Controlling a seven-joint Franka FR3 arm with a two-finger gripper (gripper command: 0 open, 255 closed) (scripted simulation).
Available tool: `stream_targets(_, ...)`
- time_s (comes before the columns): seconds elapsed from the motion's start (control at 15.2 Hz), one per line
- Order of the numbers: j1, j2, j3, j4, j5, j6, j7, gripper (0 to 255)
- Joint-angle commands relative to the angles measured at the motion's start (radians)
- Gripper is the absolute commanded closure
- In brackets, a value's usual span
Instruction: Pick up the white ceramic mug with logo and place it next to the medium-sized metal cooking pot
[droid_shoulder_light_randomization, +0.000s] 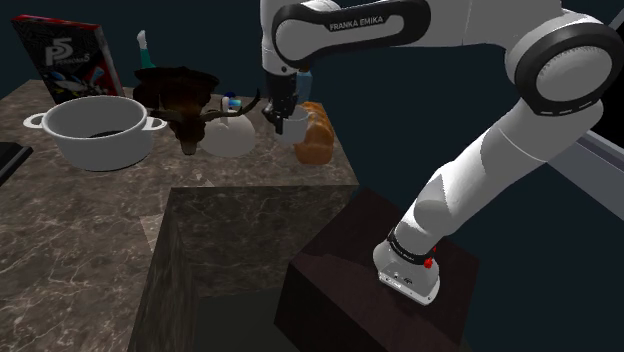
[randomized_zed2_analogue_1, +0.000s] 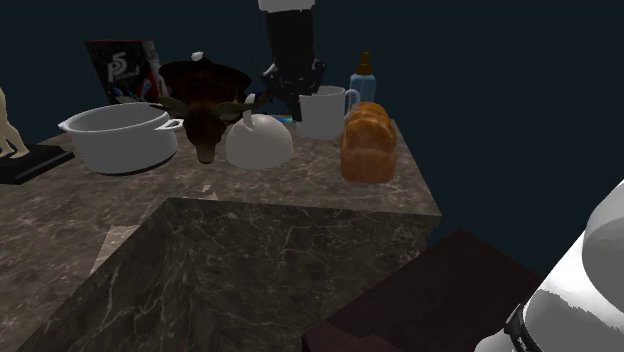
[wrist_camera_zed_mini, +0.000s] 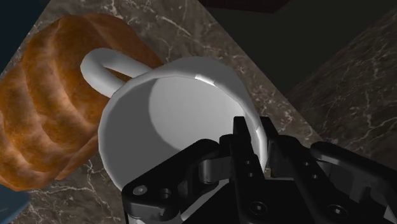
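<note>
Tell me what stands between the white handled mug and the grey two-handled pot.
A white dome and a dark brown object, seen in the second exterior view.

The white arm (droid_shoulder_light_randomization: 470, 170) climbs from its base at the shoulder view's lower right, folds at a dark-jointed elbow (droid_shoulder_light_randomization: 560, 60) and runs level toward that view's left, where the wrist turns straight down. The black claw (droid_shoulder_light_randomization: 283, 118) points downward. Its two fingers (wrist_camera_zed_mini: 242, 143) are drawn close together, clasping the wall of the white mug (wrist_camera_zed_mini: 172, 121) at its rim.
</note>
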Motion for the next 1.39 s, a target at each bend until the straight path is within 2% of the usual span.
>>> stream_targets(0.0, -0.001, -0.005, -0.002, 0.022, 0.001, -0.027, -0.003, 255)
stream_targets(0.66, -0.003, -0.016, -0.007, 0.14, 0.002, -0.156, -0.01, 255)
stream_targets(0.99, 0.025, 0.17, 0.051, 0.341, -0.038, -0.181, 0.09, 255)
stream_targets(1.32, 0.078, 0.377, 0.091, 0.589, -0.102, -0.239, 0.185, 255)
